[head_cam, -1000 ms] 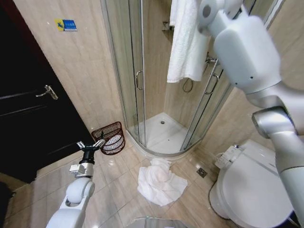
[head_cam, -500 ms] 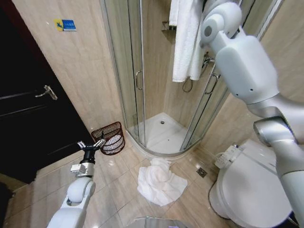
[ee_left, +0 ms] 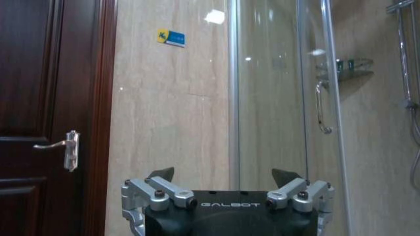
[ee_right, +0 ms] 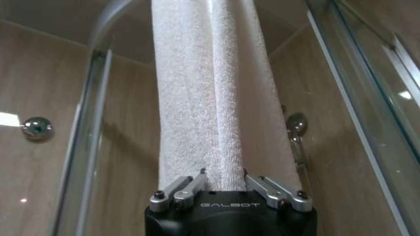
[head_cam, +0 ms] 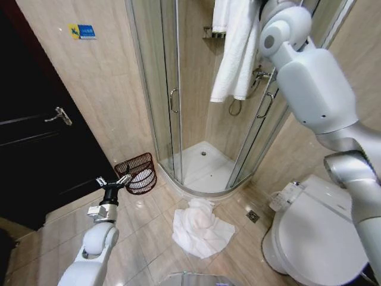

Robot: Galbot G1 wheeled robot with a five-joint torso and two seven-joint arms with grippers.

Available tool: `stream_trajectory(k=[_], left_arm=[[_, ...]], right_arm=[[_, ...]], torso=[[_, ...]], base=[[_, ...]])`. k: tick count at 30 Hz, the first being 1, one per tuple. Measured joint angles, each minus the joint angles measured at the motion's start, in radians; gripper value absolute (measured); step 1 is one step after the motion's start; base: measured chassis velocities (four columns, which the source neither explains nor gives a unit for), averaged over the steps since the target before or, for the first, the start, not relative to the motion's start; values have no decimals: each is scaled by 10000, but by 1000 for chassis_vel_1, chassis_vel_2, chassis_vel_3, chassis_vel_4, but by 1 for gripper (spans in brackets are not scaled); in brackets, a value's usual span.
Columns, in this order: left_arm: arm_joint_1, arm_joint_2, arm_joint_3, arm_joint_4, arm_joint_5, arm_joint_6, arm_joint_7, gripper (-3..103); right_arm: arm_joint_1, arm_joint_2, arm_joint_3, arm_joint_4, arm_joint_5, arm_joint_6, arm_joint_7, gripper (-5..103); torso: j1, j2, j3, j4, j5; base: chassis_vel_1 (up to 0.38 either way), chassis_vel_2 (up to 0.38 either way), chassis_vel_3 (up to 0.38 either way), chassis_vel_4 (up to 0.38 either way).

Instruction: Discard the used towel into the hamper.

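Note:
A white towel hangs inside the shower, drawn into a narrow slanted bundle. In the right wrist view my right gripper is shut on a fold of this towel, which stretches away from the fingers. The right arm reaches high across the upper right of the head view. The hamper, a dark reddish-brown wire basket with something white inside, stands on the floor against the wall beside the shower. My left gripper hovers open just in front of the hamper, nothing between its fingers.
A second white towel lies crumpled on the tiles before the shower tray. The curved glass shower enclosure stands behind, a dark door at left, a toilet at right, a floor drain between.
The right arm has moved down a little. The hanging towel has been gathered narrower, its lower end swinging left. The left arm has not moved.

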Motion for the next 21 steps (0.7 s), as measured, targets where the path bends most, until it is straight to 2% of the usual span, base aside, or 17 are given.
stream_trajectory(k=[4,12,14,15,18,19,21], left_arm=[[23,-65,37,-1,74,-36,0,100],[20,-47,16,-36,100,-55,6,100],[8,-63,14,-43,143,-56,8,100],[8,-63,14,-43,143,-56,8,100],[29,-119,64,-55,281,-66,10,100],[29,-119,64,-55,281,-66,10,100],[34,-161,134,-58,382,-74,14,100]], right_arm=[[-303,-460,-64,698,233,-12,150,8],[-1998,-1974,292,2509,520,-8,222,8],[-2759,-2563,580,3104,565,-15,94,8],[-2759,-2563,580,3104,565,-15,94,8],[-4195,-3277,1300,3889,564,-74,-261,8],[-4195,-3277,1300,3889,564,-74,-261,8],[-5294,-3649,1920,4413,539,-88,-471,8]], torso=[[-1,1,-1,1,-2],[-1,0,-1,-2,6],[-1,0,-2,-3,3],[-1,0,-2,-3,3],[-1,0,-1,-2,6],[-1,0,-1,-2,6],[-1,0,-1,-2,4]], base=[[0,0,0,0],[0,0,0,0],[0,0,0,0],[0,0,0,0],[0,0,0,0],[0,0,0,0],[0,0,0,0]])
